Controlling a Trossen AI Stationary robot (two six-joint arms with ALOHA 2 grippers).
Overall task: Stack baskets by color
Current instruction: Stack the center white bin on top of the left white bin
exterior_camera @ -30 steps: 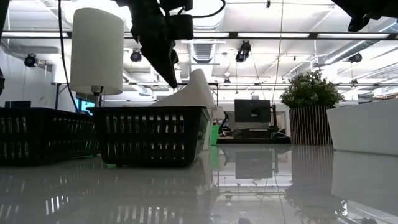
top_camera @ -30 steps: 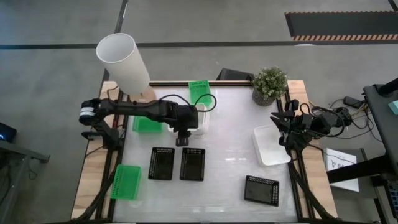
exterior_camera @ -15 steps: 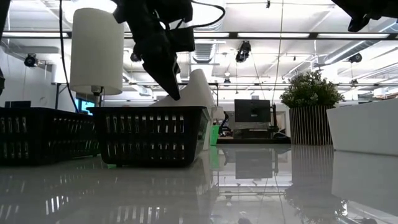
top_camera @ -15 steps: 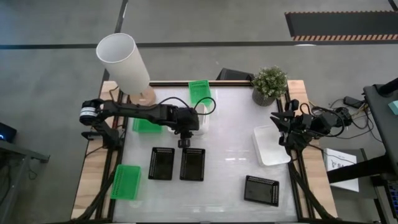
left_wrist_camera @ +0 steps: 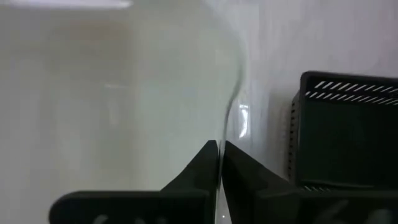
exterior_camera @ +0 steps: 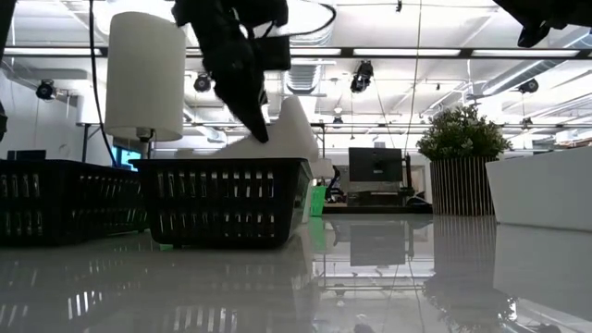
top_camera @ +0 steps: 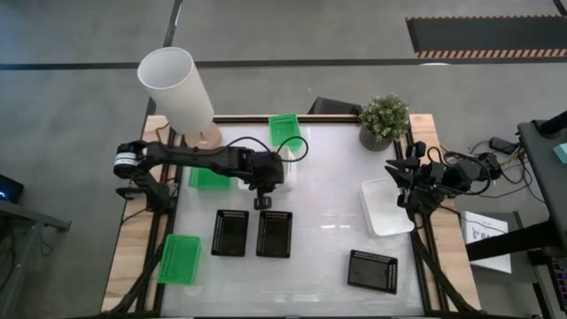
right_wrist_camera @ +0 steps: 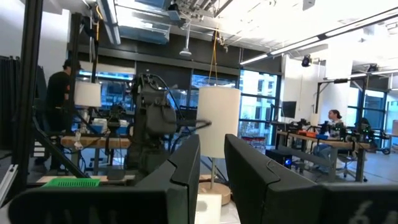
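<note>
The left gripper [left_wrist_camera: 219,155] has its jaws pinched on the rim of a white basket [left_wrist_camera: 112,106]; the right gripper [right_wrist_camera: 211,165] waits, jaws slightly apart, empty.

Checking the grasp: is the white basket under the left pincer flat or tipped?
Flat. In the low view the white basket stands upright behind the black basket, its wall clamped in the shut left pincer.
</note>
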